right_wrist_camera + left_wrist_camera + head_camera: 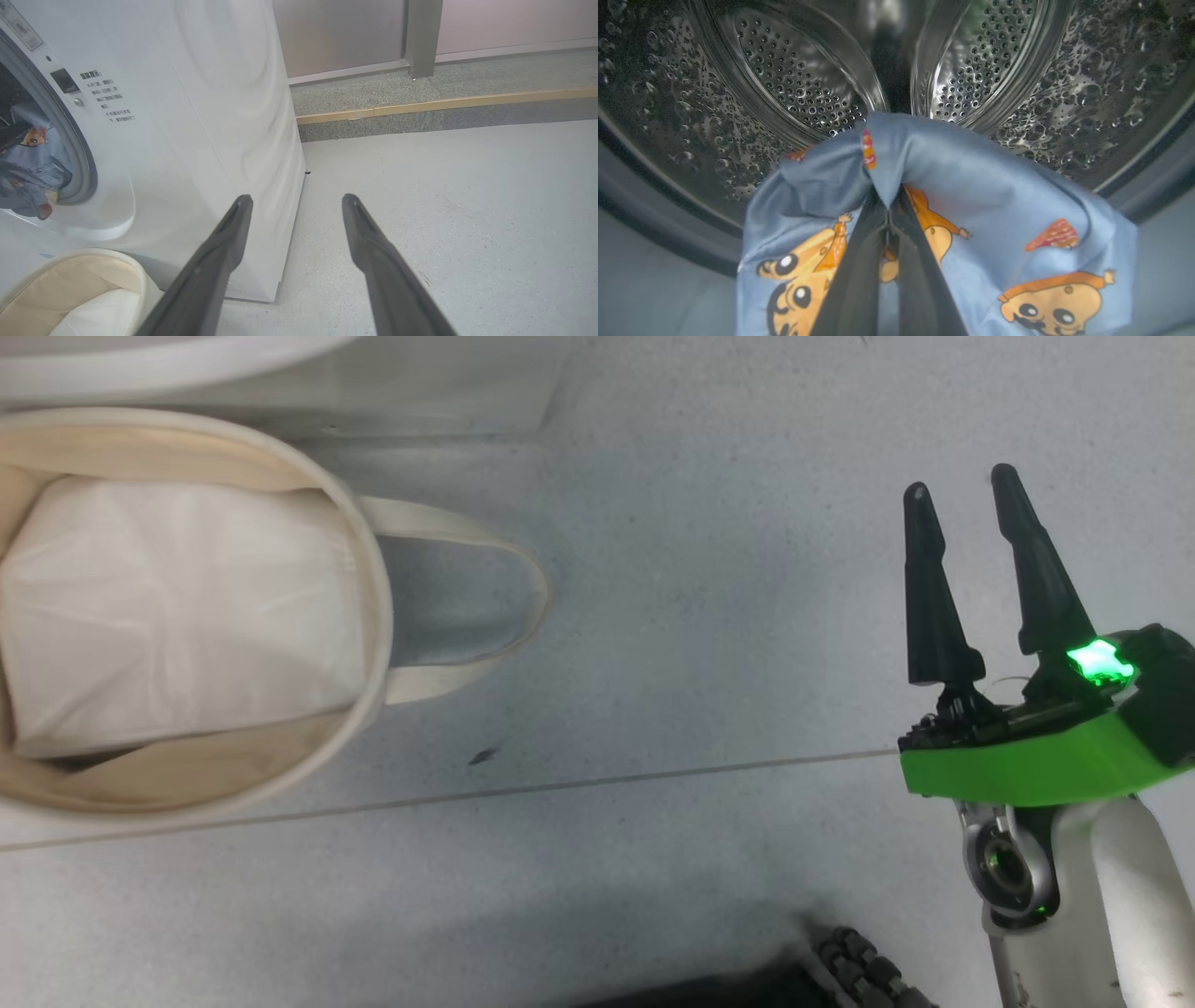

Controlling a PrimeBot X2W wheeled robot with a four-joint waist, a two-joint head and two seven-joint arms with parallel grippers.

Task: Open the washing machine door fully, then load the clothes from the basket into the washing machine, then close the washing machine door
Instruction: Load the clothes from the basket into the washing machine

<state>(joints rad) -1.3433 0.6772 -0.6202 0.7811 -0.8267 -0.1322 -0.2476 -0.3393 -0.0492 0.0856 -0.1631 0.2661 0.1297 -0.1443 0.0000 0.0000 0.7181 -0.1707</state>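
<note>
Left gripper [889, 205] clamps the light blue cartoon-print garment [971, 186], likely for release into the steel perforated drum [798, 84] just ahead; right gripper [961, 481] gapes wide, empty.

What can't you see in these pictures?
- Head view: round cream canvas basket cut by left edge; white padding hides its bottom.
- Left wrist view: light blue cartoon-print cloth covers the fingertips of the left gripper.
- Right wrist view: printed labels on big white washing machine too small.
</note>
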